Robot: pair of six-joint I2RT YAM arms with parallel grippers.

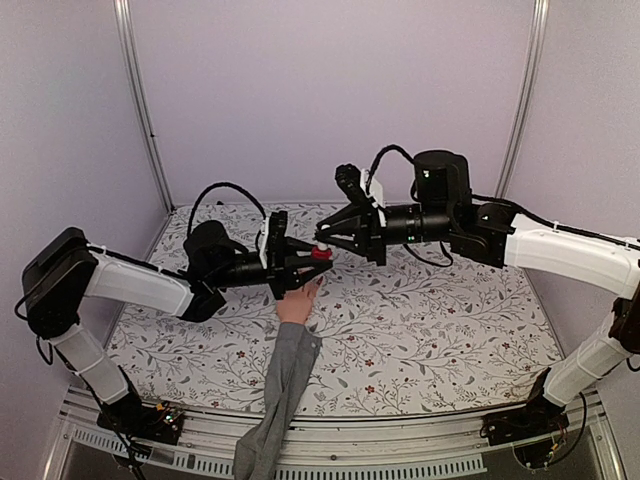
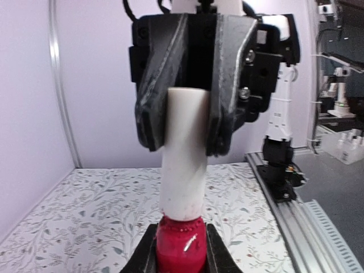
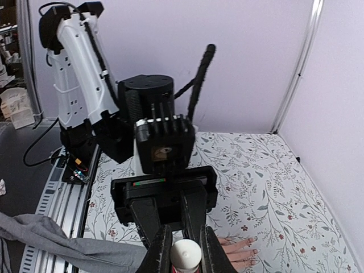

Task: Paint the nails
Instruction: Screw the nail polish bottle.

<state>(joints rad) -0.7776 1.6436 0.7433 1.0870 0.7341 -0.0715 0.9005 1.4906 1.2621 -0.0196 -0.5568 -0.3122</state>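
Observation:
A small red polish bottle [image 2: 181, 250] hangs above the table, and my left gripper [image 2: 181, 245] is shut on its body. Its tall white cap [image 2: 184, 165] is still on the bottle, and my right gripper [image 3: 186, 250] is shut on that cap [image 3: 186, 254] from the opposite side. In the top view the two grippers meet nose to nose, left gripper [image 1: 308, 262] and right gripper [image 1: 326, 243], with the bottle [image 1: 320, 254] between them. The peach mannequin hand [image 1: 297, 303] lies flat just below them. A nail shows dark red at a fingertip.
The hand's grey sleeve [image 1: 283, 385] runs back over the table's near edge. A floral cloth [image 1: 430, 320] covers the table. Lilac walls with metal corner posts [image 1: 140, 100] close in the back and sides. Rails [image 2: 296, 216] carry the arm bases along the near edge.

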